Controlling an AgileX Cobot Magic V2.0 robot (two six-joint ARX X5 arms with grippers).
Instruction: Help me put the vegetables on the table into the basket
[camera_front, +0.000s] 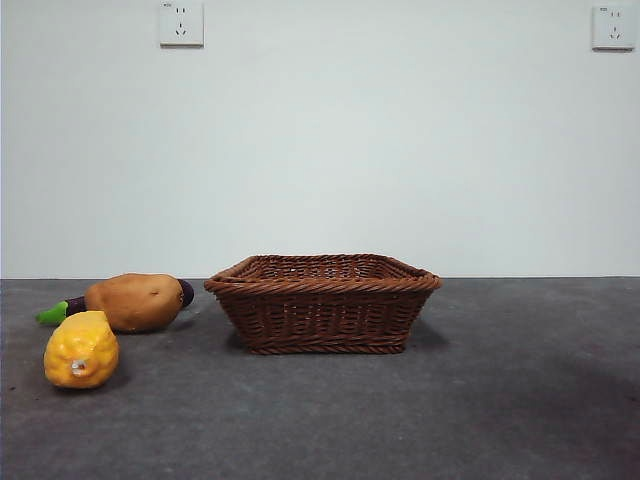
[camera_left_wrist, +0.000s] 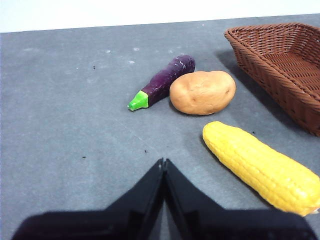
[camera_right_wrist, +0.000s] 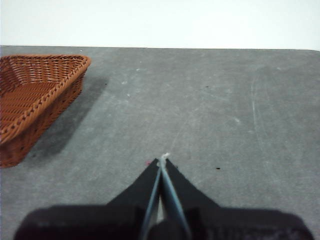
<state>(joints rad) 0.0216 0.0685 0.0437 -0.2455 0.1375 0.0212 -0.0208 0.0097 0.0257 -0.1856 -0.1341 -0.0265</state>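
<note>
With all three vegetables on the surface beside the empty basket (camera_left_wrist: 280, 65), the left tool (camera_left_wrist: 163, 162), jaws pressed together and holding nothing, should open wide, then straddle the nearest corn (camera_left_wrist: 260, 165) across its middle.

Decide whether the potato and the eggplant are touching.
Cannot tell. In the left wrist view the potato overlaps the eggplant, showing neither contact nor a gap; the front view hides where they meet.
</note>
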